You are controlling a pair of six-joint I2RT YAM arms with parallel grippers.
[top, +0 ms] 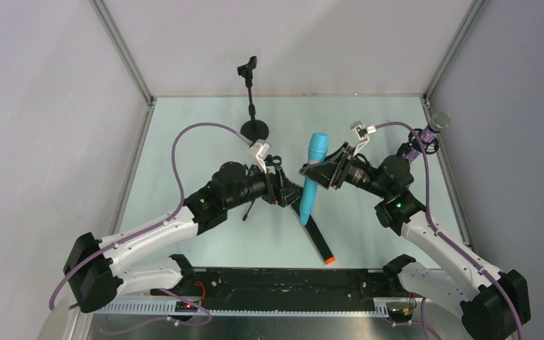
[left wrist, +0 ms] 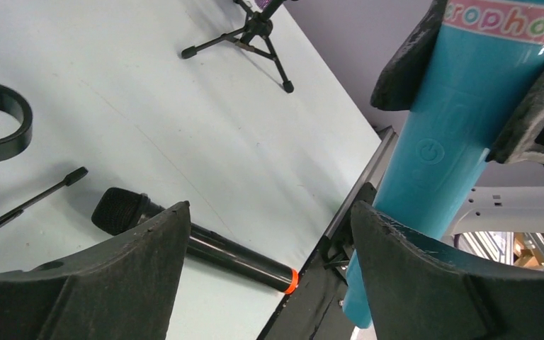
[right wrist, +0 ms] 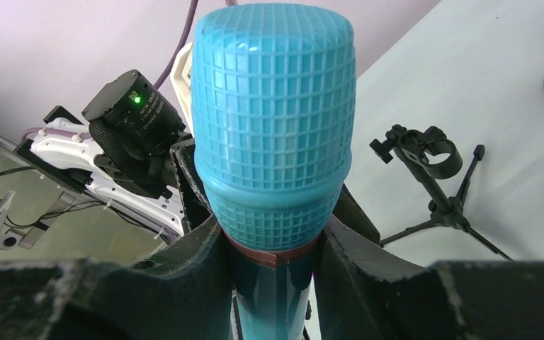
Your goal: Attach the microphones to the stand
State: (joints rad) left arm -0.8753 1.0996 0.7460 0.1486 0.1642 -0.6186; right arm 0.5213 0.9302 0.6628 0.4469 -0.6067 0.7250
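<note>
Right gripper (top: 312, 171) clamps the cyan microphone (top: 317, 146) head-up — tail just outside (not between) left gripper's (left wrist: 269, 210) wide-open jaws.

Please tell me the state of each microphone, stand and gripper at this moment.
cyan microphone: off the table, gripped below its head.
black microphone: lying on the table, free.
purple microphone: propped up at the right edge, ungripped.
round-base stand: upright, clip empty.
left gripper: open, empty.
right gripper: shut on the cyan microphone.
</note>
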